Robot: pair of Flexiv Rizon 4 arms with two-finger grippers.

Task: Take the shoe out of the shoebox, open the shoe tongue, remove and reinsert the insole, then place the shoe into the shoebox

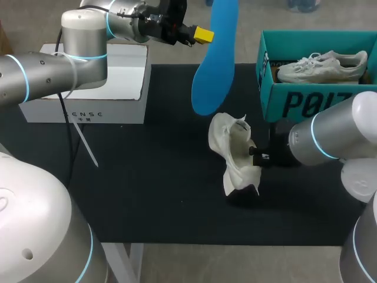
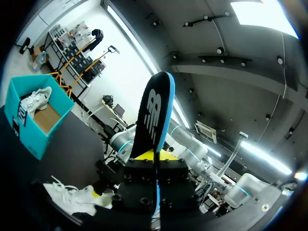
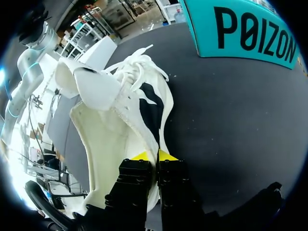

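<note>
- Shoe is out of the box on the black mat. The right gripper is clenched on its thin side wall, one fingertip inside the mouth and one outside.
- Its tongue and laces flop away ahead of those fingers, so the mouth gapes wide.
- The shoe looks light, and its upper looks soft. A pinch on fabric alone probably lets it sag or twist, and the sole is likely the only stiff part to brace against.
- The blue insole is clamped by its edge in the left gripper. It stands out ahead of the fingers, up in the air and clear of the mat.
- The insole seems thin, light and bendy, with a smooth face. Its free end will likely flex or buckle if it is pushed in crooked, so leading with the toe end along the shoe's floor looks safest.
- The teal shoebox stands just beside the right gripper, on its outer side, and a second shoe lies in it. Its front wall leaves little swing room there.
- A white box sits under the left arm, well behind its gripper.
- The most open stretch of mat lies between the two grippers and on the shoe's near side. The insole probably has to come down through that gap.
</note>
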